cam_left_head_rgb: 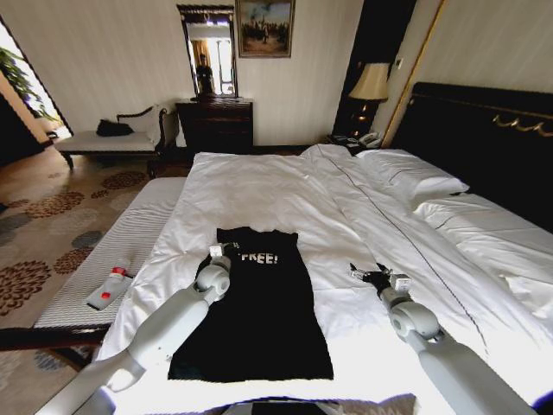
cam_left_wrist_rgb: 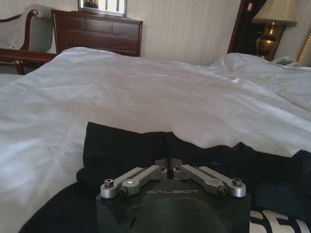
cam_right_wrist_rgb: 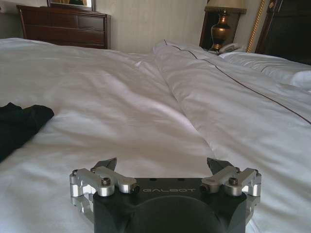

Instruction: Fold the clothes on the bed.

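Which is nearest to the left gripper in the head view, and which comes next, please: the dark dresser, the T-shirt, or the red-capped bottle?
1. Black T-shirt, directly under the left gripper.
2. Red-capped bottle, on the striped bench to its left.
3. Dark dresser, against the far wall.

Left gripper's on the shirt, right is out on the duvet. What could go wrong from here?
1. The left gripper looks shut at the black T-shirt near its left shoulder; it may also pinch the white duvet underneath and drag bedding along.
2. The right gripper is open over bare duvet, apart from the shirt, so a one-sided pull could skew the fold.
3. The duvet is wrinkled and soft; the shirt may bunch instead of sliding.
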Motion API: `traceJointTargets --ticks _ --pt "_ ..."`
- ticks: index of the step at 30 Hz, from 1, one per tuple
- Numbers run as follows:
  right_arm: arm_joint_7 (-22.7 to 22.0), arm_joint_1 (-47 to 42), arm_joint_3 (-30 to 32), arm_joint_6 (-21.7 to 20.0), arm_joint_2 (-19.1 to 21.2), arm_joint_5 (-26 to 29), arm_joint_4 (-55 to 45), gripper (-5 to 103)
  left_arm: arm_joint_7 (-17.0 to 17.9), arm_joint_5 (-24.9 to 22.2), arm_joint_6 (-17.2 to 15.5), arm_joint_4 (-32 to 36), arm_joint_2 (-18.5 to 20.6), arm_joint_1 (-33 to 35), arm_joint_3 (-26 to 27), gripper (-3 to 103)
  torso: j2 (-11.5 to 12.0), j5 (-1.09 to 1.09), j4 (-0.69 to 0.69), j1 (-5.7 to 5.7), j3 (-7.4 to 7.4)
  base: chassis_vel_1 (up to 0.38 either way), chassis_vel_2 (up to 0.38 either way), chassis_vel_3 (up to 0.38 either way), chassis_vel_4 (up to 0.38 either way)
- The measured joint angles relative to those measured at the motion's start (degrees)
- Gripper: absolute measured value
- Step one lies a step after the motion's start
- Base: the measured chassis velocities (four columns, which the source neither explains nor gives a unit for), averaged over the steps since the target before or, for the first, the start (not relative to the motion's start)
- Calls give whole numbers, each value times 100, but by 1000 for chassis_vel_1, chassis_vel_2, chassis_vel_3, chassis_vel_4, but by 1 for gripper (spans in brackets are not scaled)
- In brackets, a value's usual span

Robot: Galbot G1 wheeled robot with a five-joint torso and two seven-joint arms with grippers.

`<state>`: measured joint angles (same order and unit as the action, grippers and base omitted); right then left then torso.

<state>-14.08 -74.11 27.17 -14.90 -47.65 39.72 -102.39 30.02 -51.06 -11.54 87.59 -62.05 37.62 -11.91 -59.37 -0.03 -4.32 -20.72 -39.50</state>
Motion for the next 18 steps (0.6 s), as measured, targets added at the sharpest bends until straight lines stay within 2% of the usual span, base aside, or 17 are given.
traceJointTargets --ticks 10,18 --pt "7 40 -34 17 -18 2 29 100 19 40 2 -260 -175 -66 -196 0 0 0 0 0 0 0 0 0 0" --pt "10 89 -57 30 -18 2 74 100 9 158 4 -264 -190 143 -254 0 0 0 -1 0 1 0 0 0 0"
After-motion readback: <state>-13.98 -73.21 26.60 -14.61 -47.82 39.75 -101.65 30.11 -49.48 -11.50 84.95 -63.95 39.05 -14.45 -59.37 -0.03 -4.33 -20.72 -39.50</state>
